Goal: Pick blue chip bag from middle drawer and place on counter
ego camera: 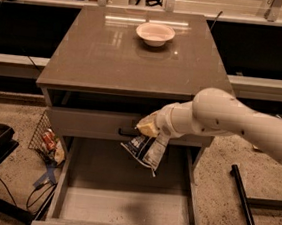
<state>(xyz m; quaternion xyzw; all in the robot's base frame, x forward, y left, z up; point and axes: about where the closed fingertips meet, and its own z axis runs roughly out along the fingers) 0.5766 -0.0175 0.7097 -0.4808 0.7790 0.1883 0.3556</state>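
The blue chip bag (145, 150), crumpled dark-blue foil with white panels, hangs from my gripper (149, 129) above the open middle drawer (121, 203), just in front of the shut drawer front above it. My gripper is shut on the bag's top edge, and my white arm (231, 119) reaches in from the right. The drawer floor below is bare, with the bag's shadow on it. The counter (102, 55), a glossy grey-brown slab, tops the cabinet behind and above the bag.
A white bowl (155, 33) sits at the back middle of the counter. A wire basket with red-and-yellow wrappers (47, 140) stands on the floor left of the cabinet. A black pole (244, 206) lies on the floor at the right. A pale ledge with metal posts (142, 6) runs behind.
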